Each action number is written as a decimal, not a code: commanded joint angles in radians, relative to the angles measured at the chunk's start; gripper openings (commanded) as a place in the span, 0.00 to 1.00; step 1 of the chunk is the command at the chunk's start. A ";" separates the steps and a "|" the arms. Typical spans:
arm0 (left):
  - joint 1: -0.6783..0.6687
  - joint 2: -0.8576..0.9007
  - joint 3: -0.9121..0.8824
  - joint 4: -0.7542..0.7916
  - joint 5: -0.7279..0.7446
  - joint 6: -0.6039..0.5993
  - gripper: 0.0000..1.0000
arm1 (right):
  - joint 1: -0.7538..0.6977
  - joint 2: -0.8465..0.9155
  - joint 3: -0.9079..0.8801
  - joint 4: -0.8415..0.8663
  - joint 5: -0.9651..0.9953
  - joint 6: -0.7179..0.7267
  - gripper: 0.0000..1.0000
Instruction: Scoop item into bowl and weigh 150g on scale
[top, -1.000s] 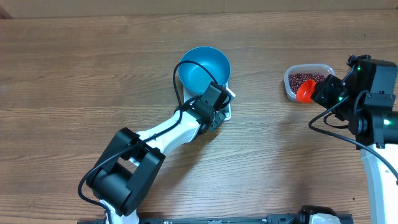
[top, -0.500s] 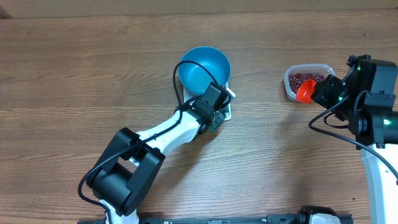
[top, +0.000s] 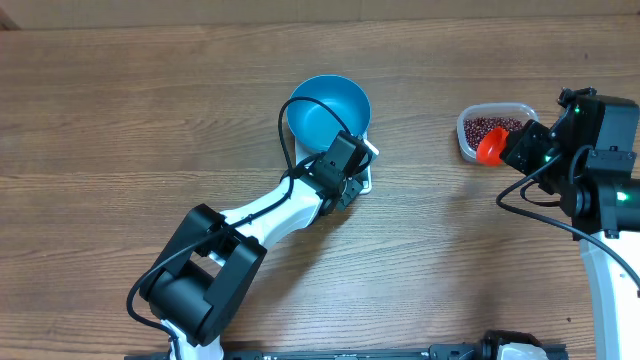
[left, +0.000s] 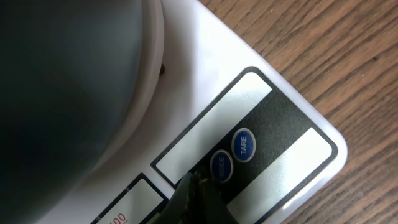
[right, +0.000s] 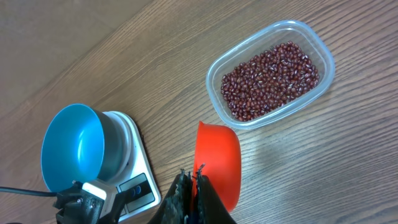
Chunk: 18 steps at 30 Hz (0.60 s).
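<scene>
While the beans (right: 267, 78) lie heaped in the clear tub (right: 317, 43) on your right, the blue bowl (right: 71, 146) stands well apart from them on the white scale (right: 142, 163), near the middle of the desk (top: 120, 120). Your left pincer (left: 196, 186) is closed on nothing, its tips down at the scale's MODE button (left: 221, 165), beside TARE (left: 243, 144). Whether it touches is hard to say. Your right pincer (right: 191, 180) is clamped on an orange-red scoop (right: 217, 165), high above the desk.
</scene>
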<state>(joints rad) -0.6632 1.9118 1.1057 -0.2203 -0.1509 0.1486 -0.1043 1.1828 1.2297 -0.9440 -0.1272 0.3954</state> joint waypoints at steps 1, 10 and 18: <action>0.003 0.078 -0.011 -0.010 0.020 -0.022 0.04 | -0.003 -0.001 0.029 0.003 -0.005 -0.004 0.04; -0.011 0.048 -0.010 -0.084 0.021 -0.071 0.04 | -0.003 -0.001 0.029 0.002 -0.004 -0.004 0.04; -0.047 -0.029 -0.010 -0.155 0.021 -0.105 0.04 | -0.003 -0.001 0.029 0.002 -0.005 -0.004 0.04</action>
<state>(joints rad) -0.6910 1.8954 1.1267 -0.3492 -0.1532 0.0761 -0.1043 1.1831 1.2297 -0.9440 -0.1276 0.3950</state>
